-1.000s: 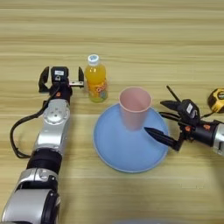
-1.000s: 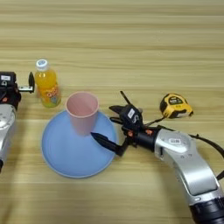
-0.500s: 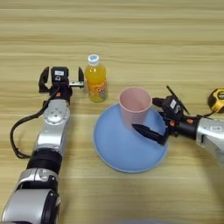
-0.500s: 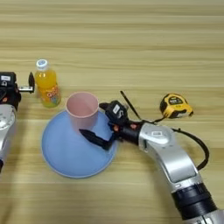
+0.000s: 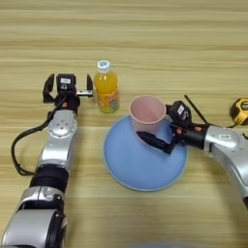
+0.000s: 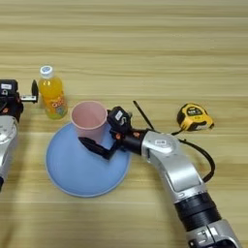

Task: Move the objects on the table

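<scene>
The pale pink cup (image 5: 147, 115) stands upright on the far edge of the blue plate (image 5: 140, 169). My right gripper (image 5: 162, 117) is open at the cup's right side. Its lower finger (image 5: 154, 142) lies over the plate along the front of the cup's base, and its upper finger (image 5: 194, 109) points left toward the back of the cup. The orange juice bottle (image 5: 106, 87), with its white cap, stands upright on the table (image 5: 145, 38) just left of the plate. To the left of the bottle my left gripper (image 5: 69, 81) rests open, its right finger close to the bottle.
A yellow tape measure (image 6: 193, 116) lies on the table right of my right arm, with a black cable curving beside it. My left arm (image 5: 55, 145) stretches along the table's left side.
My right gripper has moved left across the plate up to the cup, and its lower finger now lies at the cup's base. The cup, the bottle and my left arm have stayed put.
</scene>
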